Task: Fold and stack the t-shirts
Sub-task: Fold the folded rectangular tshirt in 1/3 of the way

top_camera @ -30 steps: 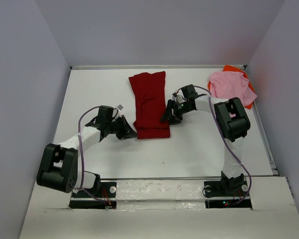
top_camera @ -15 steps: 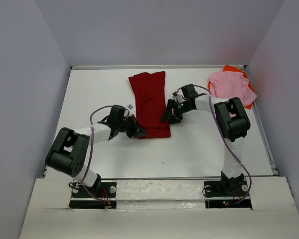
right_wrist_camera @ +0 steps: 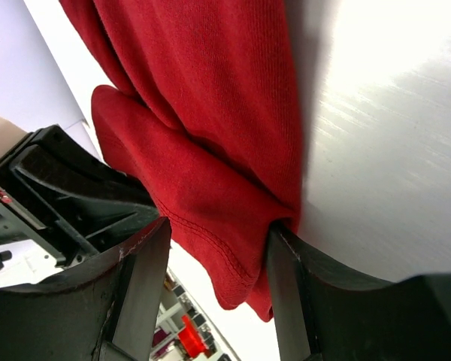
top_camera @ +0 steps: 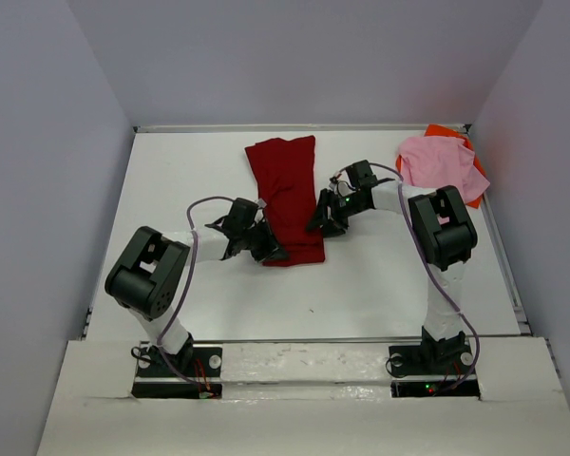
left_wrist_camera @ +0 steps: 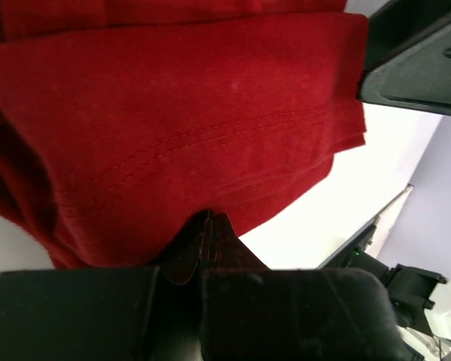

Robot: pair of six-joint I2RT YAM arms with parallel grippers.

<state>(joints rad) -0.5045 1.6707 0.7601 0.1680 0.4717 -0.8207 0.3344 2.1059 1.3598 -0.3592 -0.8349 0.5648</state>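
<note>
Folding the dark red t-shirt (top_camera: 285, 190), we judge: our left gripper (top_camera: 268, 247) presses on it, shut; our right gripper (top_camera: 320, 223), agape astride it, should clamp next.

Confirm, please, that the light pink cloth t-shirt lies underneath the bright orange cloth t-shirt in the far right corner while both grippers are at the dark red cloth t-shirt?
Not quite: the top external view shows the light pink cloth t-shirt on top of the bright orange cloth t-shirt. Otherwise right: left gripper and right gripper are at the dark red cloth t-shirt.
</note>
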